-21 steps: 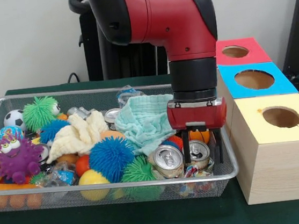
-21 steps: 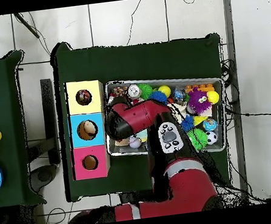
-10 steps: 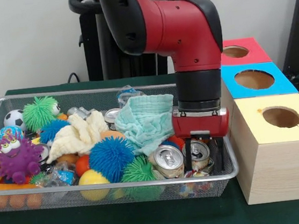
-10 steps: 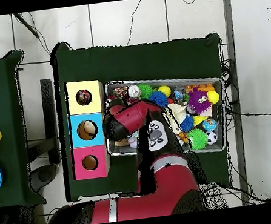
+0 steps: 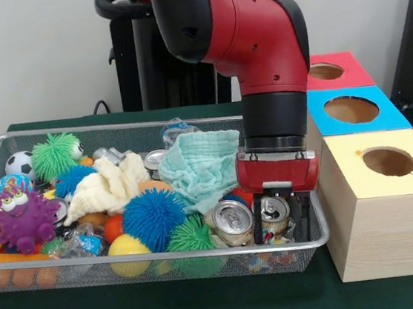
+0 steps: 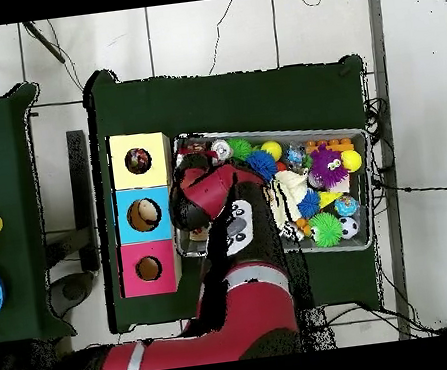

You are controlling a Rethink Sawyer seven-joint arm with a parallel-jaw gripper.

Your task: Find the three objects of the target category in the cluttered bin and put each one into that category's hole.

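In the front view my gripper is down in the right end of the wire bin, open. One black finger stands on each side of an upright silver drink can. A second silver can lies tilted just to its left, and a third can peeks out behind the mint cloth. In the overhead view my red arm covers that end of the bin and hides the gripper, but a silver can still shows beside it.
Three wooden boxes with holes stand beside the bin: yellow, blue, red. The bin also holds spiky rubber balls, a purple monster toy, a cream cloth, a soccer ball and small packets.
The gripper is still low in the bin, and its fingers still straddle the right-hand can. The arm's upper link swung across. The bin's contents stayed put.
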